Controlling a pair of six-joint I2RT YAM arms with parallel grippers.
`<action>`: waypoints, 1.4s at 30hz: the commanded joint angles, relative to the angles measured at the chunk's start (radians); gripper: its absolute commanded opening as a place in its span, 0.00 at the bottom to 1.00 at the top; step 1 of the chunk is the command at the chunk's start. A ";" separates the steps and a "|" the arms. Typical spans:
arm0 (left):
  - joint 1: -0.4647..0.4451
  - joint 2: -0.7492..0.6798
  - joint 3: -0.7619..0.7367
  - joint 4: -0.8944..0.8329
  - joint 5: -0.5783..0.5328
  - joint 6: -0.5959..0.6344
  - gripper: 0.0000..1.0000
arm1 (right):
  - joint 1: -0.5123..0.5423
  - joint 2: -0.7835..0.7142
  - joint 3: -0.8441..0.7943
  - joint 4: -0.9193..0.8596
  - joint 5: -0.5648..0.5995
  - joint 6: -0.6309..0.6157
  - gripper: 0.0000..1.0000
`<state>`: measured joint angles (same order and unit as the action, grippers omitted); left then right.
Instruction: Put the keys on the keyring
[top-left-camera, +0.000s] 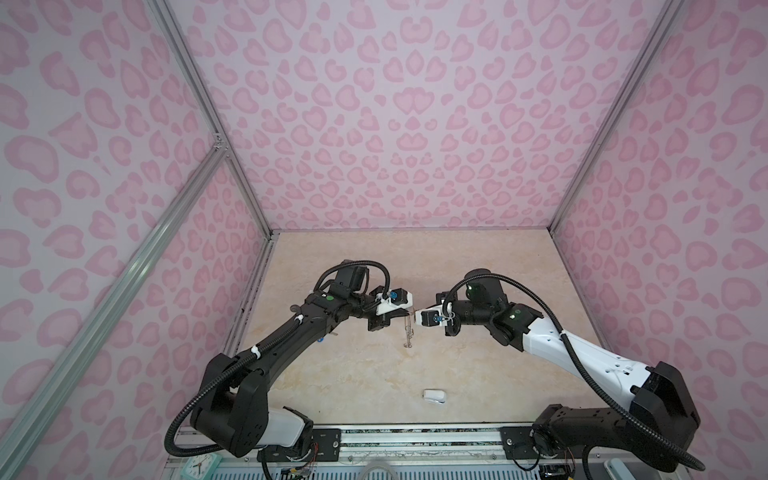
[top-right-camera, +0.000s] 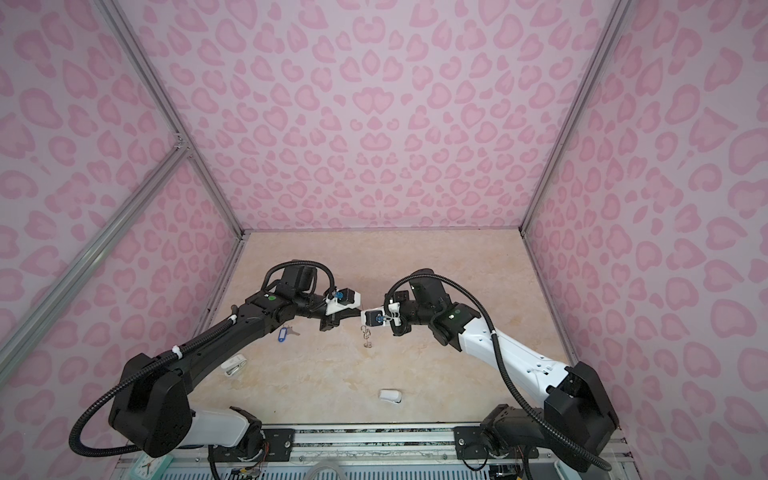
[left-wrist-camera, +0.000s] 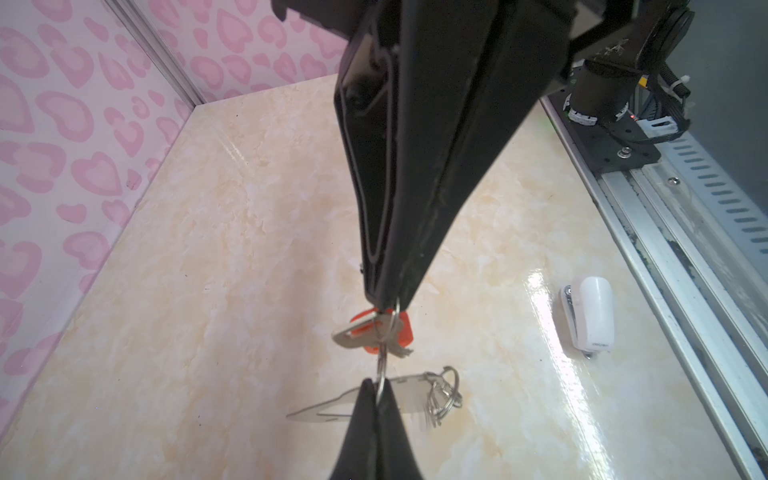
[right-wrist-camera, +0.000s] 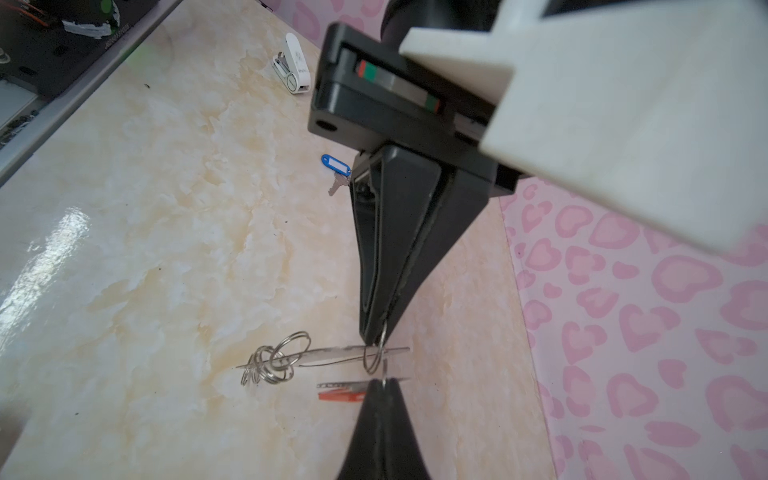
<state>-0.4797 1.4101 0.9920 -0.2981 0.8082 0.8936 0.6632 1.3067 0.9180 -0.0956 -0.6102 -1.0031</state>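
Both grippers meet tip to tip above the middle of the table. The keyring (left-wrist-camera: 409, 395), a flat grey plate with a bunch of wire rings (right-wrist-camera: 274, 361) at one end, hangs in the air, seen edge-on in the right wrist view. My left gripper (left-wrist-camera: 377, 388) is shut on one wire ring of it. My right gripper (right-wrist-camera: 384, 382) is shut on the ring of the orange-tagged key (left-wrist-camera: 374, 332), right against the left gripper's tip (right-wrist-camera: 376, 338). The blue-tagged key (top-right-camera: 284, 334) lies on the table beside the left arm. In both top views the keyring (top-left-camera: 409, 330) dangles below the fingertips.
A small white stapler (top-left-camera: 434, 395) lies near the table's front edge, and another white stapler (top-right-camera: 233, 365) lies under the left arm. Pink patterned walls close in the left, back and right sides. A metal rail (left-wrist-camera: 648, 216) runs along the front.
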 joint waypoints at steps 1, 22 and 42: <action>-0.005 -0.002 0.001 0.008 0.023 0.020 0.03 | 0.006 -0.001 -0.001 0.003 -0.009 -0.011 0.00; -0.026 -0.021 -0.008 0.005 0.002 0.050 0.03 | 0.024 0.000 -0.008 0.009 0.064 -0.021 0.00; -0.031 -0.027 -0.007 0.029 0.008 0.025 0.03 | 0.049 -0.008 0.016 -0.156 0.043 -0.127 0.00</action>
<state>-0.5125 1.3972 0.9833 -0.3027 0.7933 0.9325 0.7059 1.2999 0.9363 -0.1921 -0.5632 -1.1072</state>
